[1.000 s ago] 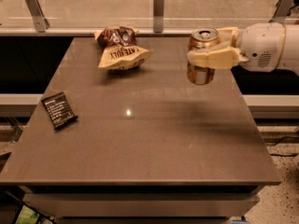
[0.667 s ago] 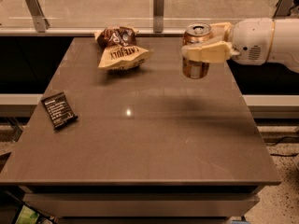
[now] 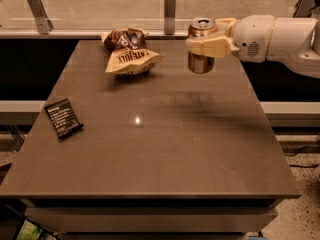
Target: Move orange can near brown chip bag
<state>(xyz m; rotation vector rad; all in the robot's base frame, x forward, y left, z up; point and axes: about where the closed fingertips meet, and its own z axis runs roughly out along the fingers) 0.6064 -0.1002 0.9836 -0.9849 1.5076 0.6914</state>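
One orange can [image 3: 201, 46] is upright and squeezed tight in the jaws, top of the frame, right of the middle, up off the desk [image 3: 150, 154]. The brown chip bag [image 3: 128, 51] lies near, to its left. A black packet [image 3: 63, 118] lies far left.

Cream jaws, far right, clasp the silver-topped orange can [image 3: 201, 65]; the brown chip bag [image 3: 129, 55] is cream-yellow below.

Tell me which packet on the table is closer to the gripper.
The brown chip bag, wrinkled, cream below, at the table's far edge near the gripper holding the orange can. The flat black packet lies much farther, at the left edge.
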